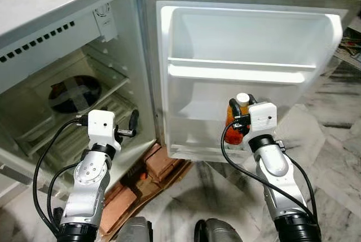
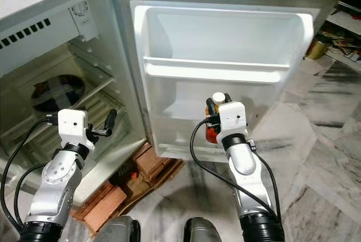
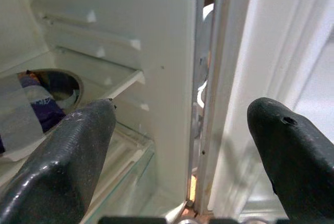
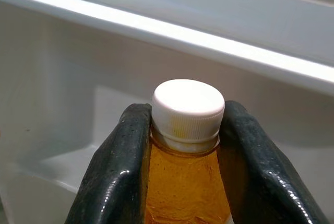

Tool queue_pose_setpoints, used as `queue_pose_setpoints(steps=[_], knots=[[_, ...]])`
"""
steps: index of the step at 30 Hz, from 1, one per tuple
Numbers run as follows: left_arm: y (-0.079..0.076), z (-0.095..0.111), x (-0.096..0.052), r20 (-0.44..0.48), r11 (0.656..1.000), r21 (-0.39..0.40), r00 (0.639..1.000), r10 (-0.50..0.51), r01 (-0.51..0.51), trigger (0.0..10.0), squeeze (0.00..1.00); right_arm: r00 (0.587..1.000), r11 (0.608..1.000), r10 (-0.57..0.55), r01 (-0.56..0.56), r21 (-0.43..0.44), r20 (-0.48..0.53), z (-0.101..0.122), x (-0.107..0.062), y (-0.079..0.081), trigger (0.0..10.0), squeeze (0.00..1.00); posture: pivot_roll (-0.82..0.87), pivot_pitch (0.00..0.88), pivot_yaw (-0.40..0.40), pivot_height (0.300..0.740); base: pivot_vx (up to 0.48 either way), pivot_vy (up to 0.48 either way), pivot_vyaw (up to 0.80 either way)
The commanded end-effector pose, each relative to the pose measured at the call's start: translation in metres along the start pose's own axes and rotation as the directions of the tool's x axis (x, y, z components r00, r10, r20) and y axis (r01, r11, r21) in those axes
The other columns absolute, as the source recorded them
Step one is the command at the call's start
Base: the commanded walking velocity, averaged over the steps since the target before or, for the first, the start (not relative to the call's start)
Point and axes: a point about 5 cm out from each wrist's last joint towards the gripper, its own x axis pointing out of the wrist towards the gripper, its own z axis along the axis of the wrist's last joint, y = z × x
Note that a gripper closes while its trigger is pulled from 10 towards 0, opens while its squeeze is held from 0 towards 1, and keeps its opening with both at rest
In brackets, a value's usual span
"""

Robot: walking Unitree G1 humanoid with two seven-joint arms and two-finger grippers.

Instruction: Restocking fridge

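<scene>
Head views: small white fridge [image 1: 67, 33] open, its white moulded door [image 1: 248, 22] swung wide before me. My right gripper [image 1: 240, 119] holds a clear plastic bottle of orange drink with a white screw cap [image 1: 236, 119] upright, low against the door's inner face, below the white door rail [image 1: 242, 71]. The door compartments look bare. A dark round dish under clear wrap [image 1: 73, 92] sits on a glass shelf inside the cabinet. My left gripper [image 1: 131, 124] hovers at the cabinet's front edge, near the hinge side.

Left wrist view: my jaws stand apart, nothing between them; the black fingers [image 3: 78, 145] frame the hinge gap, the wrapped dish beyond.

Right wrist view: jaws clamped on the bottle's neck just under the cap, the lower door pocket [image 4: 62, 166] behind it.

Judgement: restocking early. Bottle is at the door but not yet set down and released; seating it in the pocket remains.
</scene>
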Motion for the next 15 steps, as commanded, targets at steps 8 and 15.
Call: queue_pose_setpoints(steps=[8,15], knots=[[-0.0015,0.001,-0.0008,0.003,1.0,0.011,1.0,0.003,-0.003,10.0,0.0,1.0,1.0,-0.008,0.008,0.01,0.006,0.0032,0.0007,-0.0039,10.0,0.0,0.07,0.105,-0.012,0.706,0.0,0.0,0.0],[-0.0017,0.0007,-0.0009,0.001,1.0,0.008,1.0,0.005,-0.005,10.0,0.0,1.0,1.0,-0.003,0.003,0.016,0.004,0.0029,0.0002,-0.002,10.0,0.0,0.07,0.107,-0.013,0.666,0.0,0.0,0.0]])
